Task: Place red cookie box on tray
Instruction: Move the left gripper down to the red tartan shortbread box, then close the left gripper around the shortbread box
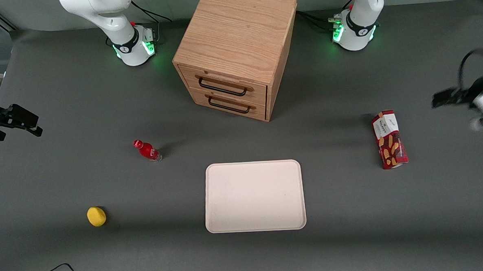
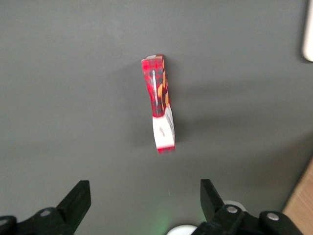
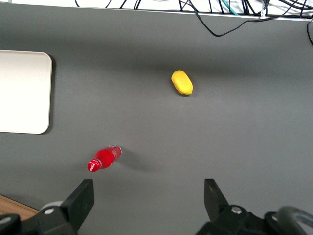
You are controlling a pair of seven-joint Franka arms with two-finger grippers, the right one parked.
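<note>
The red cookie box (image 1: 389,139) lies on the grey table toward the working arm's end, its white end panel farther from the front camera. It also shows in the left wrist view (image 2: 160,103), standing on a narrow side. The cream-white tray (image 1: 254,196) sits mid-table, nearer the front camera than the wooden cabinet; its rim edge shows in the left wrist view (image 2: 308,34). My left gripper (image 1: 447,97) hangs above the table at the working arm's edge, apart from the box. In the wrist view the gripper (image 2: 145,196) is open and empty, the box between and ahead of its fingers.
A wooden two-drawer cabinet (image 1: 238,54) stands at the table's middle, farther from the front camera than the tray. A small red bottle (image 1: 147,150) and a yellow lemon-like object (image 1: 96,216) lie toward the parked arm's end.
</note>
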